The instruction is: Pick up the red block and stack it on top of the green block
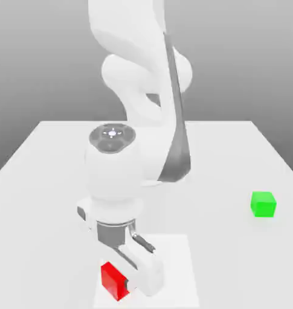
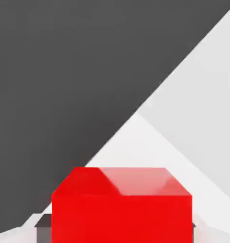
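The red block (image 1: pixel 113 281) is near the table's front edge, between the fingers of my gripper (image 1: pixel 121 283), which is shut on it. My hand reaches down on it from above. In the hand view the red block (image 2: pixel 121 204) is very close, with a dark finger pad (image 2: pixel 43 228) pressed against one of its sides. Whether the block rests on the table or hangs just above it I cannot tell. The green block (image 1: pixel 263 204) sits alone on the table, far off toward the exterior view's right and a little further back.
The white table (image 1: pixel 46 181) ends just in front of the red block. A lighter square patch (image 1: pixel 173 259) marks the surface beside my hand. My white arm (image 1: pixel 142 102) rises over the middle of the table.
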